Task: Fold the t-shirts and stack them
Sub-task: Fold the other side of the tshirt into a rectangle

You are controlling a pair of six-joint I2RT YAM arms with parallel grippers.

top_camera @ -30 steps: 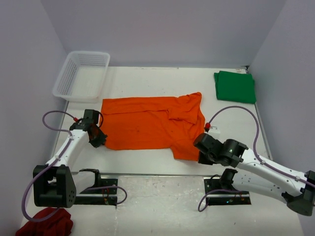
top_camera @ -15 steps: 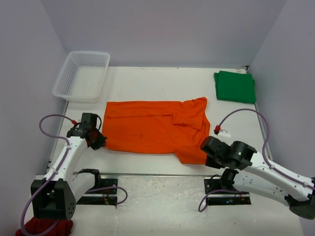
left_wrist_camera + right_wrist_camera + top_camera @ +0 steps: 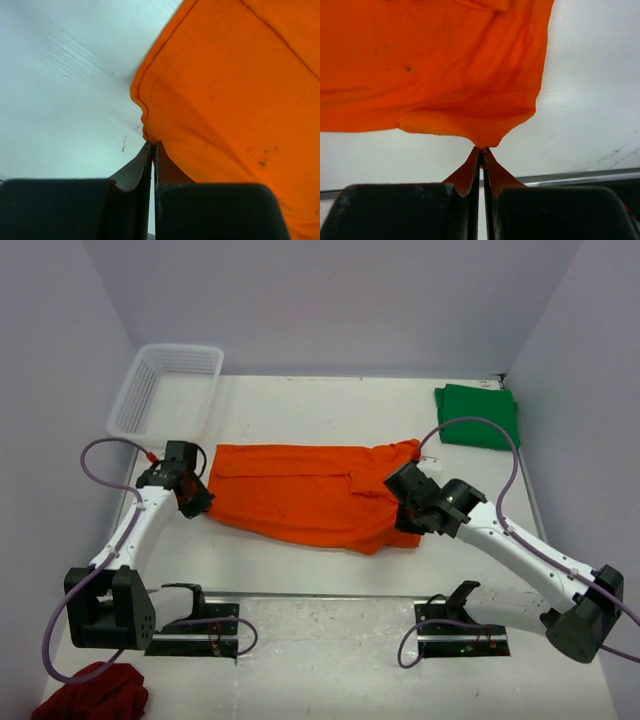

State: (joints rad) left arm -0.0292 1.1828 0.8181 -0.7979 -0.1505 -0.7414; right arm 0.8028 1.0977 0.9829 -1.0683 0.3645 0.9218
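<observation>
The orange t-shirt (image 3: 300, 490) lies spread across the middle of the table, its near edge lifted. My left gripper (image 3: 197, 502) is shut on the shirt's left near corner (image 3: 150, 137). My right gripper (image 3: 404, 512) is shut on the right near corner (image 3: 482, 142) and holds it above the table, over the shirt's right side. The shirt fills the right side of the left wrist view and the upper left of the right wrist view (image 3: 430, 60). The dark green t-shirt (image 3: 478, 416) lies folded at the far right of the table.
A white plastic basket (image 3: 167, 393) stands at the far left. A dark red cloth (image 3: 95, 697) lies off the table at the near left. The two arm bases (image 3: 190, 625) sit on the near edge. White walls close in on left, back and right.
Both grippers have carried the shirt's near corners away from the table's near edge. The right gripper has moved a little up and toward the far side; the shirt's near edge now folds over.
</observation>
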